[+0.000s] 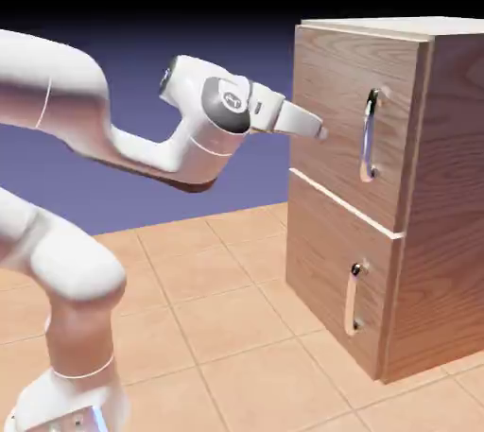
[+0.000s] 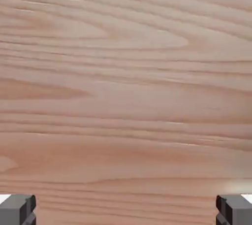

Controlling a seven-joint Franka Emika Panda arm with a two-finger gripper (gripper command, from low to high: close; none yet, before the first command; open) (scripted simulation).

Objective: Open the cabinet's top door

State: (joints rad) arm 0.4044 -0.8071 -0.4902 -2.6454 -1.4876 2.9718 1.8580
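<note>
The light-brown wood-grain cabinet stands at the exterior view's right. Its top door lies flush and closed, with the long vertical silver handle near the door's right edge. My gripper points at the door's face, to the left of the handle and about level with its middle, very close to the wood. In the hand view the door's wood grain fills the picture, and the handle is out of sight there. Both grey fingertips sit far apart at the bottom corners, so the gripper is open and holds nothing.
Below the top door is the shorter lower door with its small silver handle, also closed. The tiled floor stretches between the robot's base and the cabinet.
</note>
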